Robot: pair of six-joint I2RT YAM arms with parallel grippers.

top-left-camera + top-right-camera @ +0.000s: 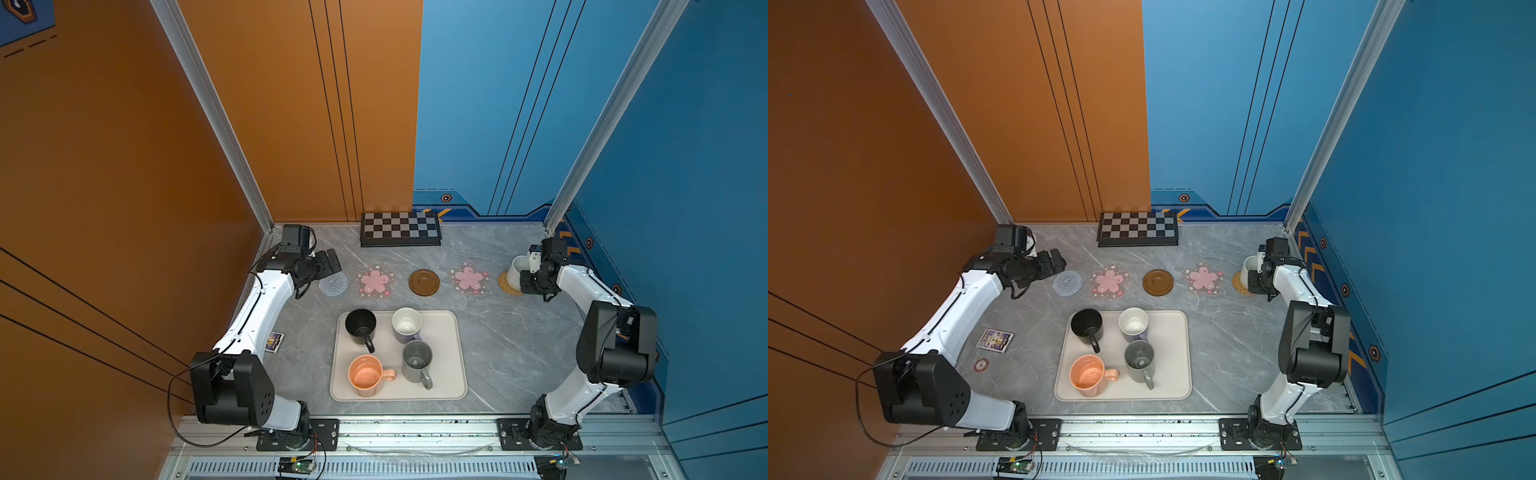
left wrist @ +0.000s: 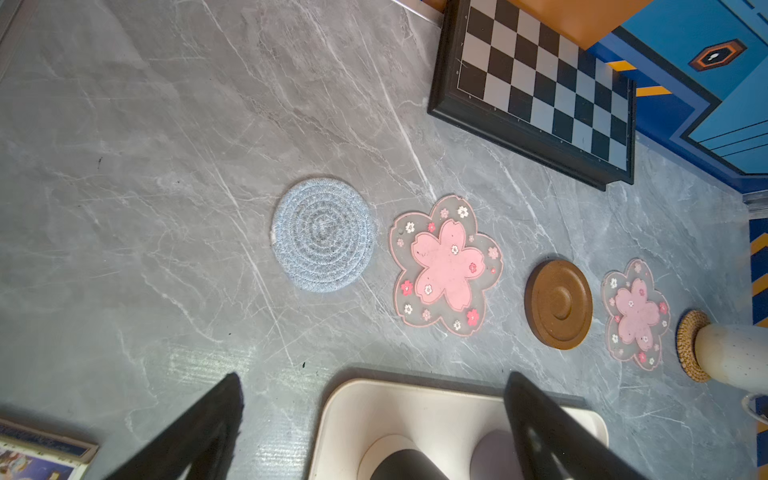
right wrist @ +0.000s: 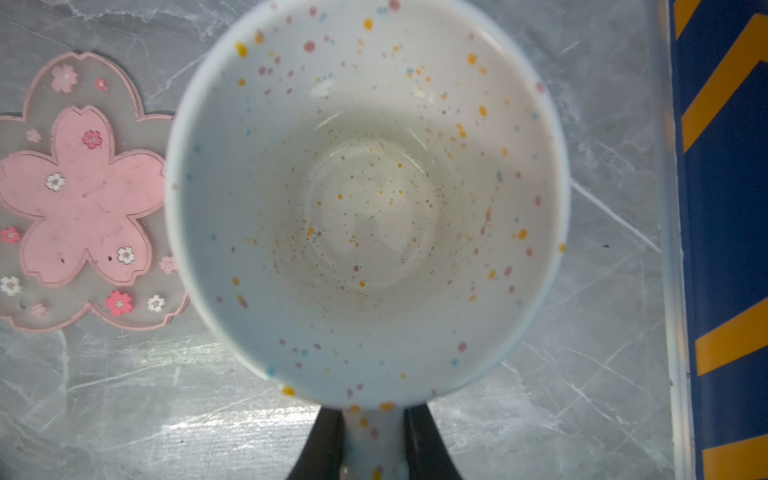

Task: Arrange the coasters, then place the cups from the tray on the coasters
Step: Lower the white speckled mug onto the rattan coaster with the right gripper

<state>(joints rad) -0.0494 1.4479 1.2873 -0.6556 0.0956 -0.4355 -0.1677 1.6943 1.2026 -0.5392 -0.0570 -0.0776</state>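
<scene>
Five coasters lie in a row: blue-grey (image 1: 333, 284), pink flower (image 1: 375, 281), brown wooden (image 1: 424, 282), a second pink flower (image 1: 468, 277) and rattan (image 1: 505, 286). The white speckled cup (image 1: 519, 270) stands upright over the rattan coaster; I cannot tell if it touches. My right gripper (image 3: 373, 415) is shut on its handle. The tray (image 1: 451, 386) holds the black (image 1: 360, 325), lavender (image 1: 406, 324), grey (image 1: 417, 360) and orange (image 1: 365, 376) cups. My left gripper (image 1: 330, 262) hangs open and empty beside the blue-grey coaster (image 2: 324, 235).
A checkerboard (image 1: 400, 229) lies against the back wall. A small printed box (image 1: 274, 341) and a round token (image 1: 981, 365) sit left of the tray. Walls close in on the left, back and right.
</scene>
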